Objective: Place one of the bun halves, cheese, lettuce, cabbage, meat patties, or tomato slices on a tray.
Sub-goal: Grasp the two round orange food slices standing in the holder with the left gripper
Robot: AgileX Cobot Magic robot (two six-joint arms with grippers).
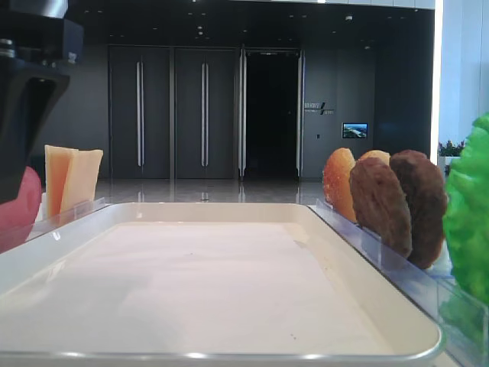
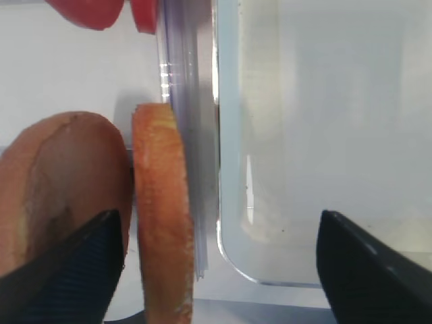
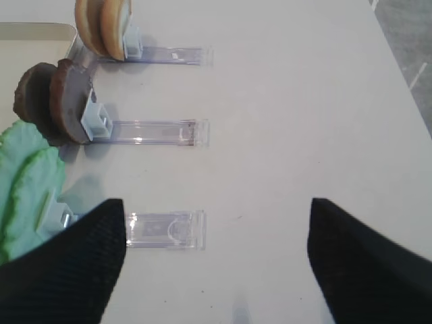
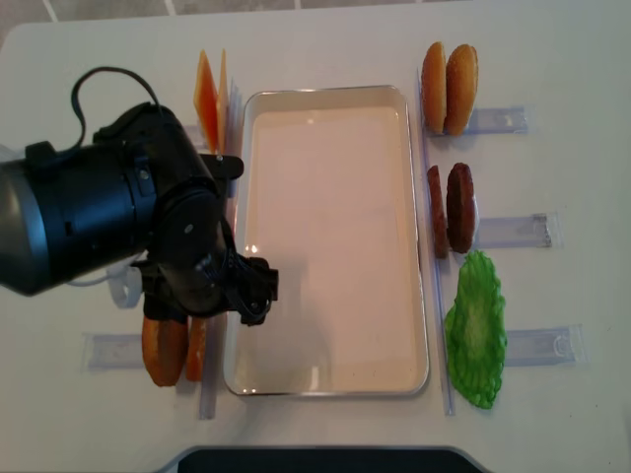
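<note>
Overhead, the left end effector (image 2: 219,270) hangs wide open, straddling upright bun halves (image 2: 162,216) and the tray (image 2: 233,260) rim.

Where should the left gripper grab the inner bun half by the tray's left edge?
Pinch the bun half across its two flat faces near the top rim, coming straight down. It stands on edge in its clear holder, with a gap to its neighbour; the left gripper hangs open above it.

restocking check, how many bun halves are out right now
4: two bun halves upright in the holder right of the tray, two more left of its near corner, below the left gripper.
</note>
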